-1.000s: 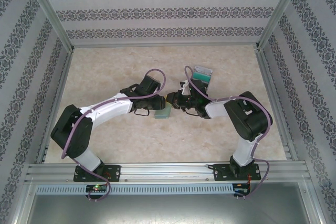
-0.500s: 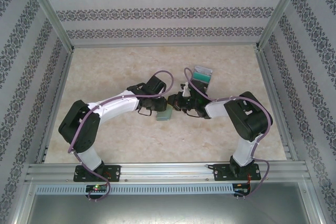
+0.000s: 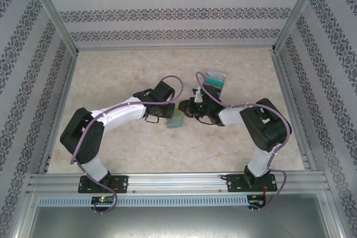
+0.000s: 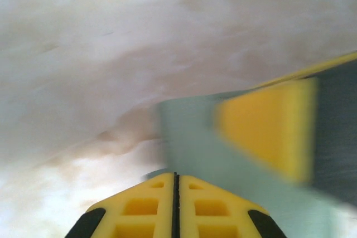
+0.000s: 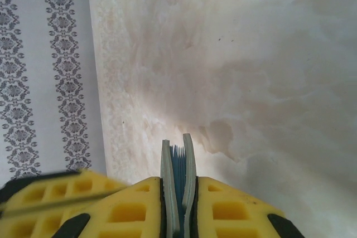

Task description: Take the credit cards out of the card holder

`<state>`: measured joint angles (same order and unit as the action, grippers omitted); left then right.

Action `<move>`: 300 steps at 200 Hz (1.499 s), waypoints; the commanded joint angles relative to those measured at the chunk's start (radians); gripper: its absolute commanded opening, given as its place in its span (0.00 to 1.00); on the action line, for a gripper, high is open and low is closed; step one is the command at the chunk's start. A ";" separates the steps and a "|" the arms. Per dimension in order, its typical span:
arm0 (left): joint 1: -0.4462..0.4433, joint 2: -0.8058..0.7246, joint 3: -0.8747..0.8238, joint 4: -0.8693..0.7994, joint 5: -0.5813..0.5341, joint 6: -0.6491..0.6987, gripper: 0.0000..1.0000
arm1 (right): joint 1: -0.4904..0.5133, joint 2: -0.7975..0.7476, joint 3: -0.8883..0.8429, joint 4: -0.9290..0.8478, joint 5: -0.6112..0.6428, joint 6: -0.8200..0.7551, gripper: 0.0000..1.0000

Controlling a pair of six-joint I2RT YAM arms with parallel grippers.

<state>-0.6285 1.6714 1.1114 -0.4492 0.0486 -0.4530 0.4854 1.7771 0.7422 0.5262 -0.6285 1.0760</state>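
Reaching inward, elbow-bent: right end effector

Pale marbled table – cream, with faint tan clouding

Aluminium rails frame its near edge and both sides. The credit cards lie flat on the top, right of centre toward the far edge, teal and dark with a pale end. Near mid-table is the grey-green card holder – whether it touches the surface cannot be told.
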 commanded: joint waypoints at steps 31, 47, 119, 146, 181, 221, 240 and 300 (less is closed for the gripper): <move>0.091 -0.064 -0.042 -0.102 -0.067 -0.025 0.00 | -0.032 -0.050 -0.007 -0.005 -0.001 -0.039 0.00; 0.091 -0.085 -0.041 -0.077 -0.009 -0.038 0.00 | -0.031 -0.042 -0.003 -0.003 -0.009 -0.041 0.00; 0.091 -0.115 -0.042 -0.035 0.096 -0.076 0.20 | -0.018 -0.007 0.020 -0.009 -0.016 -0.056 0.08; 0.091 -0.098 -0.056 0.026 0.189 -0.106 0.51 | -0.015 -0.005 0.022 -0.016 -0.015 -0.060 0.09; 0.091 -0.038 -0.057 0.067 0.259 -0.112 0.52 | -0.013 -0.007 0.024 -0.018 -0.013 -0.058 0.09; 0.092 0.026 -0.036 0.060 0.267 -0.096 0.41 | -0.008 -0.010 0.028 -0.021 -0.010 -0.057 0.09; 0.091 0.038 -0.023 0.058 0.257 -0.092 0.27 | -0.005 -0.011 0.028 -0.023 -0.009 -0.058 0.09; 0.091 -0.008 -0.013 0.015 0.208 -0.060 0.00 | -0.001 0.008 0.034 -0.037 -0.015 -0.071 0.29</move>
<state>-0.5365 1.7058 1.0794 -0.4114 0.2855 -0.5426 0.4759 1.7660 0.7471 0.4889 -0.6331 1.0382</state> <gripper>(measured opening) 0.044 0.164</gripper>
